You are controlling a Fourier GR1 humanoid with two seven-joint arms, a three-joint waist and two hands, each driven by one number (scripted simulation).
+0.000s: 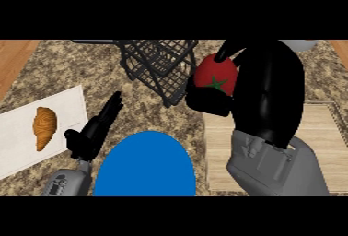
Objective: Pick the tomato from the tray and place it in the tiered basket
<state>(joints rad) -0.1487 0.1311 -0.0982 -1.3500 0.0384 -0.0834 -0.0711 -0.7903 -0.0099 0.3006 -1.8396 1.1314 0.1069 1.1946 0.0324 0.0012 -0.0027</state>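
- Gripping red round green-stalked tomato [217, 76] in curled black right hand [263, 85], raised just beside black wire tiered basket [159, 64]
- Resting black left hand [92, 130] open, fingers straight, beside white flat placemat [68, 106]

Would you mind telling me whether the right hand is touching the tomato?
Touching: the head view shows the right hand curled round the tomato.
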